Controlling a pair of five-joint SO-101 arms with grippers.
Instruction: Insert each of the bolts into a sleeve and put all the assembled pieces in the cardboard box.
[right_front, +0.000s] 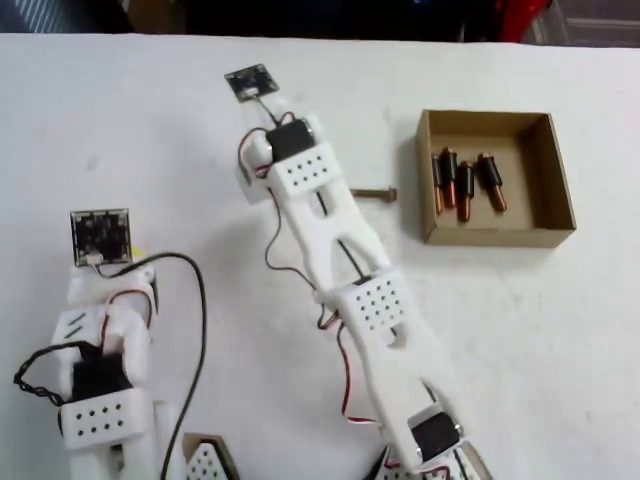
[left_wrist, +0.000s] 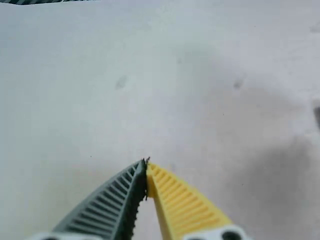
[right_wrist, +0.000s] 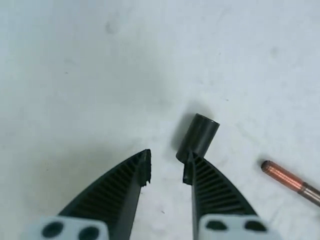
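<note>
The right gripper (right_wrist: 166, 170) hangs low over the white desk (right_front: 150, 130), its two black fingers parted by a modest gap with nothing between them. A black sleeve (right_wrist: 199, 136) lies on the desk at the tip of one finger (right_wrist: 210, 195), outside the gap and apparently touching it. A copper-coloured bolt (right_wrist: 289, 179) lies near the sleeve, apart from it; from above, the bolt (right_front: 377, 194) sits between the right arm and the cardboard box (right_front: 500, 237). Four assembled pieces (right_front: 465, 183) lie side by side in the box. At the desk's near left, the left gripper (left_wrist: 146, 175) has its grey and yellow fingers pressed together, holding nothing.
</note>
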